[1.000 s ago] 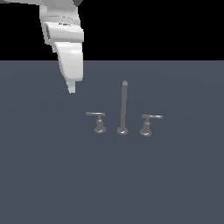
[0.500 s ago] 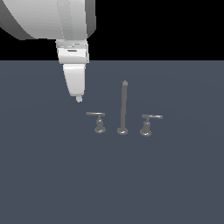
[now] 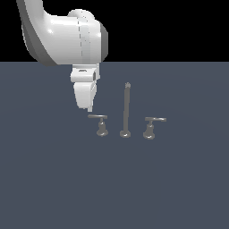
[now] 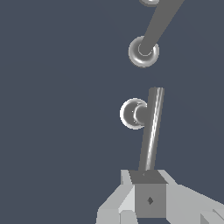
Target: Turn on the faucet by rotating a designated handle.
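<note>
The claw (image 3: 90,108) hangs just above the free end of the handle (image 3: 99,123), the short lever on the exterior view's left of the tall spout rod (image 3: 126,109). In the exterior view its tip sits right over the thin flat arm that overhangs away from the spout. The wrist view shows that arm (image 4: 151,131) running straight in toward the claw (image 4: 150,197), its far end meeting the grey block between the fingers. Whether the fingers are spread or pinched cannot be told from either picture, nor whether they touch the metal yet.

The faucet (image 3: 125,133) stands on the dark tabletop (image 3: 114,188), twin handle (image 3: 152,126) on the spout's other side and well clear of the action.

As for feel: this looks like rigid, smooth metal, fixed at its bulbous base (image 4: 132,113), so it should pivot rather than lift. The polished arm is likely slippery and too thin for a confident pinch. The best purchase is probably near the arm's outer tip, pushing sideways, where leverage about the base is greatest.
</note>
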